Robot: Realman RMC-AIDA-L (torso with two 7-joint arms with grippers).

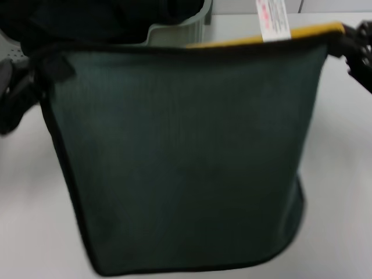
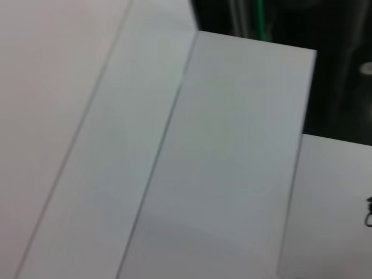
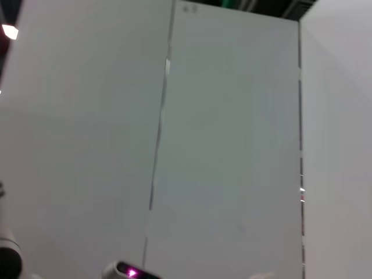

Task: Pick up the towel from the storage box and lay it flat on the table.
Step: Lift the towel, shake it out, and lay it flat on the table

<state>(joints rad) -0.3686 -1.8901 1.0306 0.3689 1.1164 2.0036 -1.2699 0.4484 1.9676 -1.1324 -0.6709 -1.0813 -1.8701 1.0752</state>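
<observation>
The towel [image 1: 186, 163] hangs spread out in front of the head camera, dark green-grey face toward me. A strip of its yellow face shows along the top right, under a white care tag [image 1: 273, 20]. My left gripper [image 1: 23, 81] is shut on the towel's upper left corner. My right gripper [image 1: 351, 43] is shut on the upper right corner. The lower edge hangs close over the white table [image 1: 343, 174]; I cannot tell if it touches. Behind the towel, part of the storage box [image 1: 174, 30] rim shows. The wrist views show no towel.
Dark cloth [image 1: 87, 17] lies in the storage box behind the towel's upper left. Bare table lies to both sides of the towel. Both wrist views show white panels [image 2: 221, 163] [image 3: 232, 145] with seams and dark gaps beyond.
</observation>
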